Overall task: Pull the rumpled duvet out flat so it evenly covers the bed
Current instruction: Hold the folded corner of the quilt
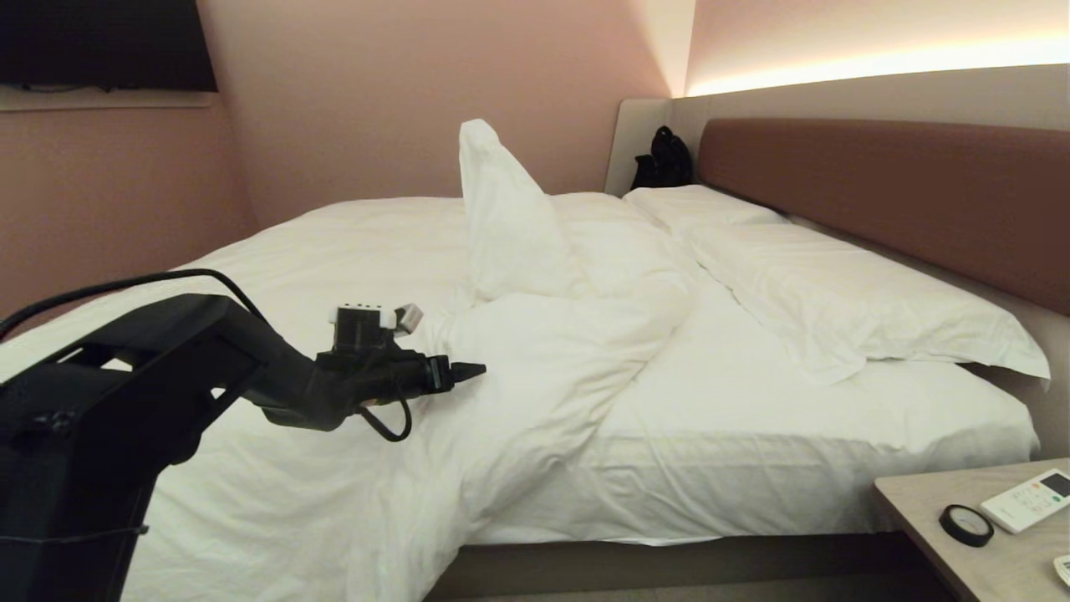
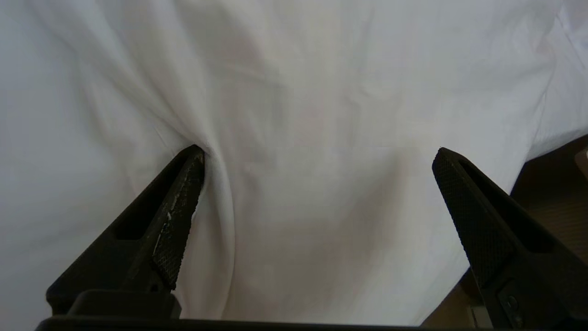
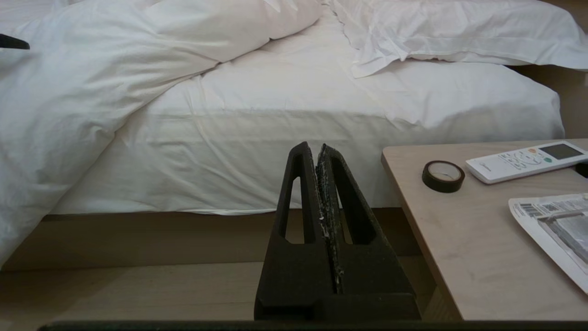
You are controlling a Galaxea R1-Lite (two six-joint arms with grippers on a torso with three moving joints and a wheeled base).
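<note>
Pink-walled bedroom [image 1: 401, 92] with a glowing light strip above a long brown headboard [image 1: 886, 192] on the right. Wide low bed [image 1: 752, 451] filling most of the head view, bare white mattress sheet showing on its near right part. Two flat pillows [image 1: 836, 293] laid along the headboard side, something small and dark [image 1: 664, 159] propped in the far corner behind them.

Duvet [image 1: 351, 276] bunched over the left and far part of the bed, one corner standing up in a peak at the far middle, a thick fold rolled back across the centre, the near left edge spilling over the bed's side toward the floor. Mattress on the right left uncovered.

Left claw [image 1: 468, 370] reaching in from the near left on a black arm, hovering low over the rolled fold of the duvet, tip pointing right. Fingers [image 2: 179, 220] spread wide in the left wrist view, white cloth filling the space between them, one fingertip pressed against a crease, nothing clamped.

Right claw [image 3: 319, 156] parked low at the near side of the bed, out of the head view, fingers pressed tight together and holding nothing, facing the mattress edge and well apart from the duvet.

Pale wooden worktop [image 1: 945, 502] at the near right beside the bed, carrying a roll of black tape [image 1: 965, 525], a white remote control [image 1: 1026, 500] and a printed sheet [image 3: 551, 225].
</note>
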